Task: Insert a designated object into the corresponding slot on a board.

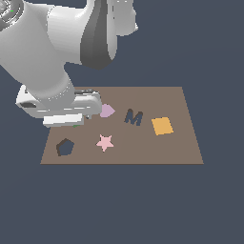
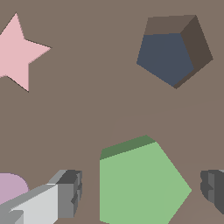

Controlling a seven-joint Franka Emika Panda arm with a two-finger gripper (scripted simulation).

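From my console the biggest thing in sight is the white Panda arm (image 1: pixel 52 52), bent low over the far corner of the flat brown rectangular board (image 1: pixel 181 143) on the exterior view's left; the board lies on a dark blue-grey worktop (image 1: pixel 122 205). On the board I see an orange square tile (image 1: pixel 162 126), a dark letter M (image 1: pixel 134 117), a pink star (image 1: pixel 105 142), a lilac heart (image 1: pixel 107 111) and the dark pentagon-shaped slot (image 1: pixel 65 147), which is empty. The end effector (image 2: pixel 144 188) has its jaws spread wide, one finger (image 2: pixel 68 192) on either side of the small green pentagon-shaped block (image 2: pixel 140 183), with a gap showing between each finger and the block, so it has hold of nothing yet. The block sits flat on the board, near the slot but apart from it. I judge the task barely begun: the grasp, the lift, the carry to the slot and the insertion are all left.
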